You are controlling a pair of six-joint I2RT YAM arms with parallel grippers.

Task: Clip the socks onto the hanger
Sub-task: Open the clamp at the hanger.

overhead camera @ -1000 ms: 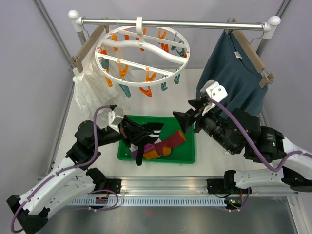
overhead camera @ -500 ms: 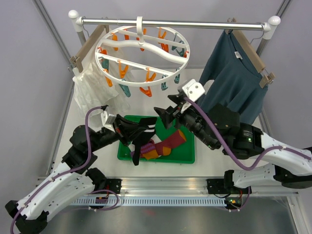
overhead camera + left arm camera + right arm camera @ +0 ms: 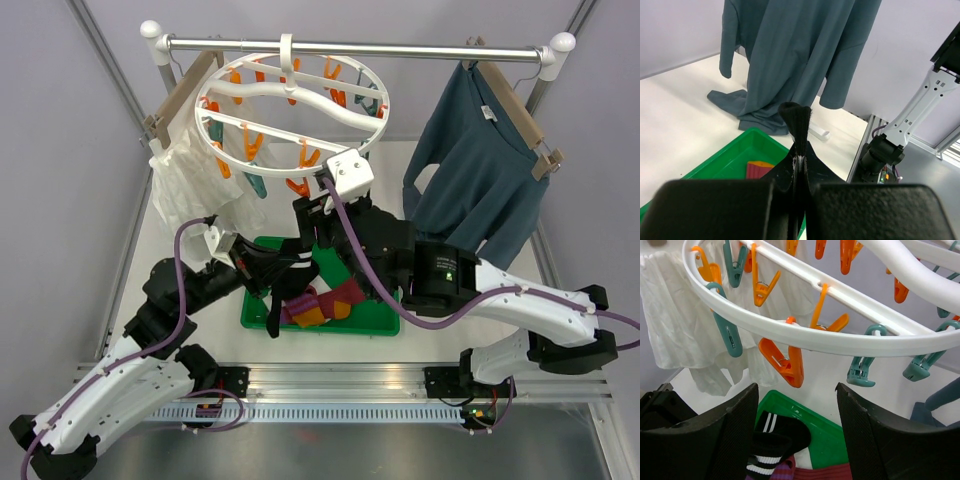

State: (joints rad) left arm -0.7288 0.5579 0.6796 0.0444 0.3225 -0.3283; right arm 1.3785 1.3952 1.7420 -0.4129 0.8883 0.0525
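White hanger (image 3: 805, 335), orange clip (image 3: 785, 362), teal clip (image 3: 730, 332); white-striped black sock (image 3: 772, 437); maroon-orange sock (image 3: 340, 297); green tray (image 3: 825, 440); teal-blue shirt (image 3: 800, 50).

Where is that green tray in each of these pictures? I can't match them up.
Top external: the green tray sits at the picture's centre, slightly low.
Left wrist: the tray is at lower left.
Right wrist: the tray is at bottom centre.
Shared landmark: the blue shirt hangs to the right of the tray in all three views, though only a sliver of it shows in the right wrist view.
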